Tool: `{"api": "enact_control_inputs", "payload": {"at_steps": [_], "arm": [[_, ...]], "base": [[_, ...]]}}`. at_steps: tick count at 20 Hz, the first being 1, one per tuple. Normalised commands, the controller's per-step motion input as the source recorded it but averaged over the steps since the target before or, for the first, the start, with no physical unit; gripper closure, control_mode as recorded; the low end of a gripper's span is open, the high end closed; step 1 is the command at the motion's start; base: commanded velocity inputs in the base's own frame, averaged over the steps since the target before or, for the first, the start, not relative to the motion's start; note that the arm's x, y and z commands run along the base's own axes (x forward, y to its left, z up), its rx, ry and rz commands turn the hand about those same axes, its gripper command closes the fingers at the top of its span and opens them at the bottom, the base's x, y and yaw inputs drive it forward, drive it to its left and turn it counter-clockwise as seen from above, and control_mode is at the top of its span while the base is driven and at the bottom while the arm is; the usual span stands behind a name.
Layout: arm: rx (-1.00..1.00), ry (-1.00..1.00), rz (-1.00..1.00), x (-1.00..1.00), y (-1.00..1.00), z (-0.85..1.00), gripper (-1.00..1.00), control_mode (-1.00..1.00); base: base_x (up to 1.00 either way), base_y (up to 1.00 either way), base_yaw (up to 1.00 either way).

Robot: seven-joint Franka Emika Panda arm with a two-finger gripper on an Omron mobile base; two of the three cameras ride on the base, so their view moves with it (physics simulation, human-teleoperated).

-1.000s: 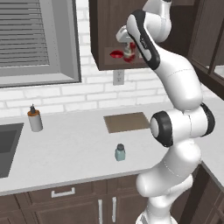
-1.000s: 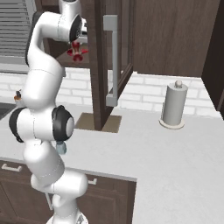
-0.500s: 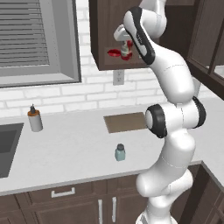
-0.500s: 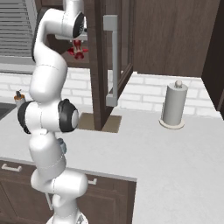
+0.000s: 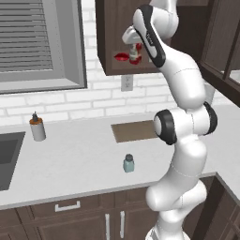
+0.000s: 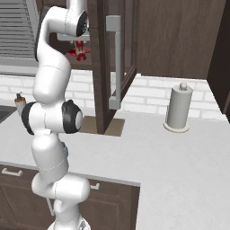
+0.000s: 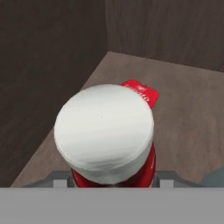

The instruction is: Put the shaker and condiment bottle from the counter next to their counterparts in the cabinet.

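My gripper (image 5: 134, 47) is inside the dark brown wall cabinet (image 5: 108, 42), shut on the red condiment bottle (image 5: 135, 55). The hand view looks down on the bottle's white cap (image 7: 104, 127), with its red body (image 7: 148, 168) just below the cap. Right behind it on the cabinet shelf (image 7: 188, 109) lies the low red item (image 7: 142, 92); the left base view has that item (image 5: 121, 57) to the bottle's left. A blue-grey shape (image 7: 215, 176) at the lower right may be the counterpart shaker. The pale blue-green shaker (image 5: 128, 163) stands on the counter (image 5: 79, 164), in front of the brown mat (image 5: 136, 131).
The cabinet's open door (image 6: 101, 67) with its grey handle (image 6: 115, 63) hangs just right of the arm. A grey pump dispenser (image 5: 37, 127) stands on the counter at the left, near the sink (image 5: 7, 159). A paper towel holder (image 6: 179, 110) is at the back right.
The arm has straightened upward and carried the bottle slightly deeper into the cabinet, beside the low red item. The shaker on the counter has not moved.
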Motion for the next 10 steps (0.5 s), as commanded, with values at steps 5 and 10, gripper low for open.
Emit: {"api": "enact_control_inputs", "payload": {"at_steps": [5, 10], "arm": [[0.0, 0.0, 0.03, 0.0, 0.0, -0.01, -1.0, -1.0], [0.0, -0.03, 0.03, -0.05, 0.0, -0.01, -1.0, -1.0]], "base": [[0.0, 0.0, 0.0], [0.0, 0.0, 0.0]]}}
